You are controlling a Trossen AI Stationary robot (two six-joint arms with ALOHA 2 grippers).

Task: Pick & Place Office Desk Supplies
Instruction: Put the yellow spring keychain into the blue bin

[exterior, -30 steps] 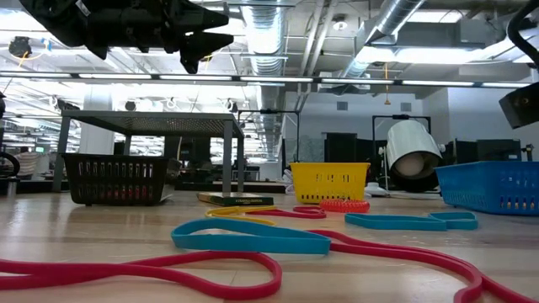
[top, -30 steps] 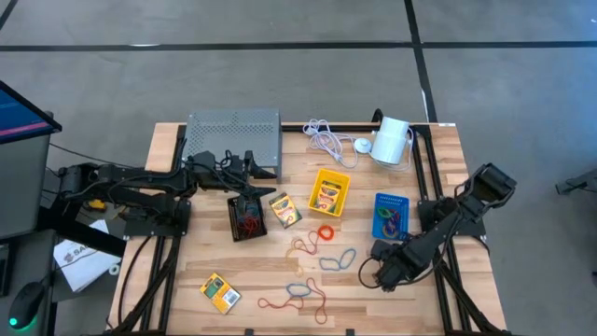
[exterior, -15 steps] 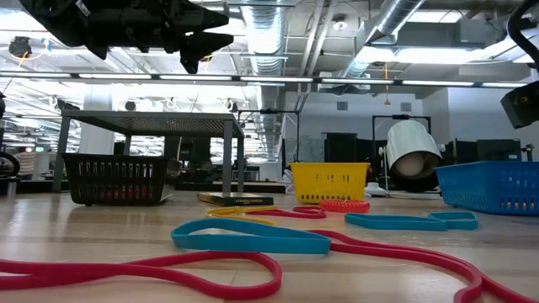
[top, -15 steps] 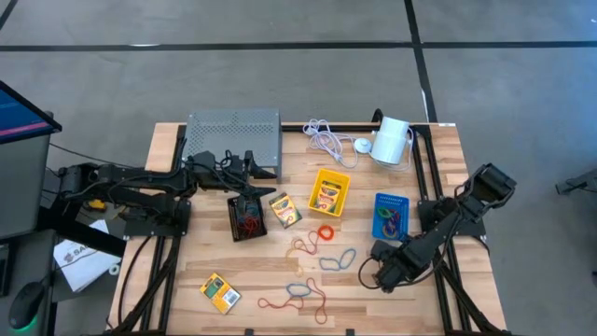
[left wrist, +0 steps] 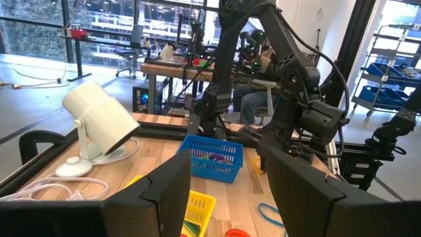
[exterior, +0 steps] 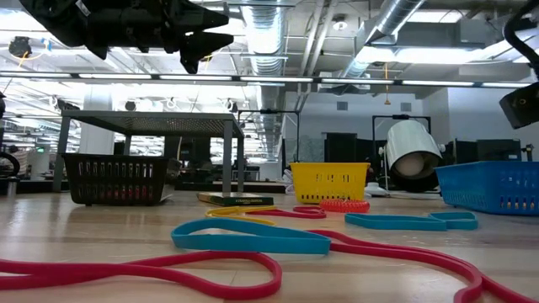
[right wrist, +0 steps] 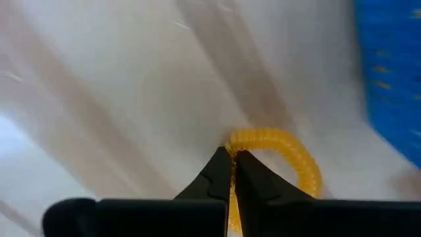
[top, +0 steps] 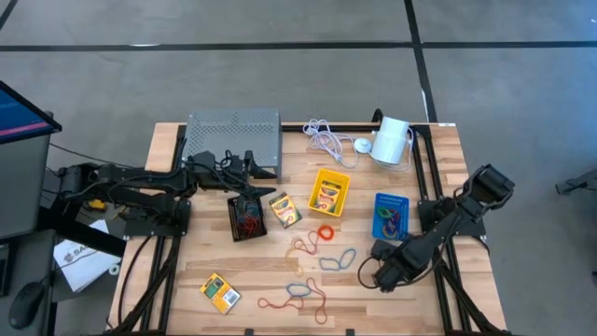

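While the right gripper [right wrist: 233,172] sits low at the table's near-right, fingertips pinched closed on a yellow ribbed band [right wrist: 289,153], the hold looks marginal: only a thin edge of the loop is between the tips, so on lift it could slip out or stretch and snap free. The blue bin [top: 390,214] is just beside it, already holding a few bands, and is the likely drop target; a loop hanging off the tips could catch on the bin's rim and flop outside. The left gripper [left wrist: 220,191] hovers with fingers spread, holding nothing, above the black bin [top: 246,217], which has red bands in it. The yellow bin [top: 328,192] holds a crayon box; another crayon box [top: 284,209] lies between black and yellow bins, a third [top: 220,293] near the front-left. Loose bands, red [top: 291,301], blue [top: 338,259] and orange [top: 325,232], lie mid-table, apart from the right arm's short path. The white cylinder [top: 392,141] and grey stand [top: 233,133] sit at the back, out of the way.
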